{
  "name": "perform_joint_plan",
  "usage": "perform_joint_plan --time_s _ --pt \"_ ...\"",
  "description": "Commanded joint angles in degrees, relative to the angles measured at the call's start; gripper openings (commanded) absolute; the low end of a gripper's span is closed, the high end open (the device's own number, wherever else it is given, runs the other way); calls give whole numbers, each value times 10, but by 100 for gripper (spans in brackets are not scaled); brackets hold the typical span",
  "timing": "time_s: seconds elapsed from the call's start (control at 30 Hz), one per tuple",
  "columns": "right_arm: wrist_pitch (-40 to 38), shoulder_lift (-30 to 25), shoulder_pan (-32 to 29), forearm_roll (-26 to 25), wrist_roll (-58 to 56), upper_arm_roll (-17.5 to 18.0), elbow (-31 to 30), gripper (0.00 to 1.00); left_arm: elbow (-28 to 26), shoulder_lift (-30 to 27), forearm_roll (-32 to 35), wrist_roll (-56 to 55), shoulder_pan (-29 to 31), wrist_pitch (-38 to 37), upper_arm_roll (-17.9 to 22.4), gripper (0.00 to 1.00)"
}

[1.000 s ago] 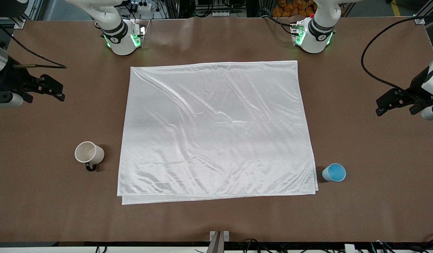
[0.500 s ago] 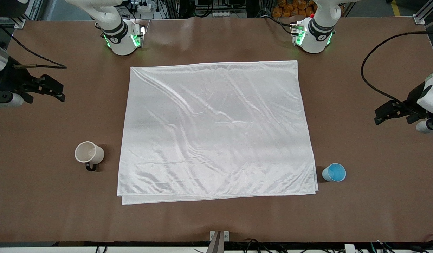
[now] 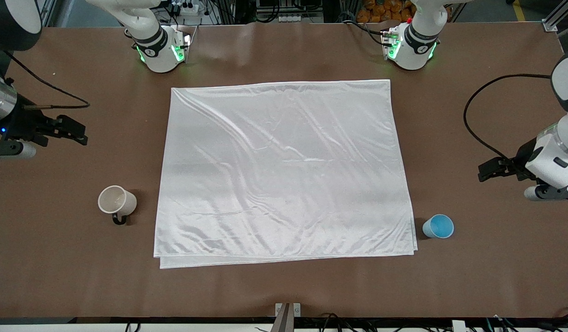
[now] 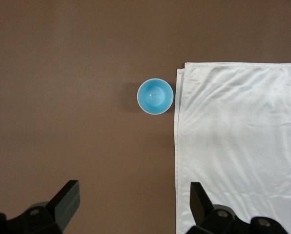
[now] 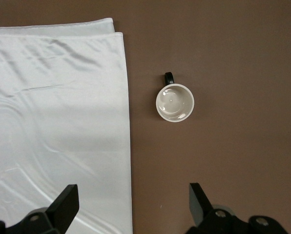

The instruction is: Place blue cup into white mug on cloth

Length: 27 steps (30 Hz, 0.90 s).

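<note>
Blue cup (image 3: pixel 438 226) stands upright on the bare table (image 3: pixel 284 286), just beside the cloth (image 3: pixel 284 170) at the corner toward the left arm's end and nearest the front camera. White mug (image 3: pixel 116 201) stands upright off the cloth too, near its edge at the right arm's end, handle toward the camera. Neither item is on the cloth, so both need transfer. Left gripper (image 3: pixel 487 169), fingers apart, hangs over bare table near the cup, apparently approaching. Right gripper (image 3: pixel 76 133), fingers apart, hangs over bare table at the mug's end.
</note>
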Motion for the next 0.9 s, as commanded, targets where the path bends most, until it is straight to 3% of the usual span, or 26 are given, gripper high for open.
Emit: perform_joint_plan --time_s 0.0,0.87 --pt "18 28 -11 0 -2 4 6 100 1 26 -1 -1 16 20 -3 100" --pt "155 183 -45 -8 -78 4 8 100 2 121 1 -1 20 111 -1 100"
